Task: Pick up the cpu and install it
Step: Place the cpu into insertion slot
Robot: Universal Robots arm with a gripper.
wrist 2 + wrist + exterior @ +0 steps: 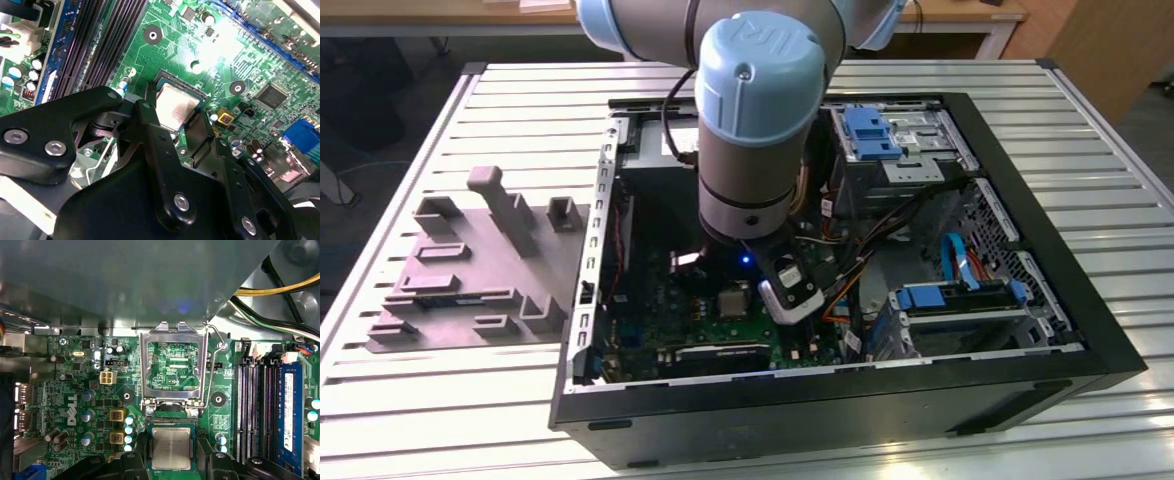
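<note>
Here the fingers point(152, 135) stand narrowly apart, flanking opposite edges of the socketed cpu point(175, 107).

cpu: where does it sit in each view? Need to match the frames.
Exterior view: cpu on the green motherboard, under the arm's wrist.
Second wrist view: cpu near the black memory slots.
First wrist view: cpu next to the open socket frame.
Shared landmark: the green motherboard.

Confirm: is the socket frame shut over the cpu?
No: in the first wrist view the frame is swung open and the cpu lies uncovered.
</note>
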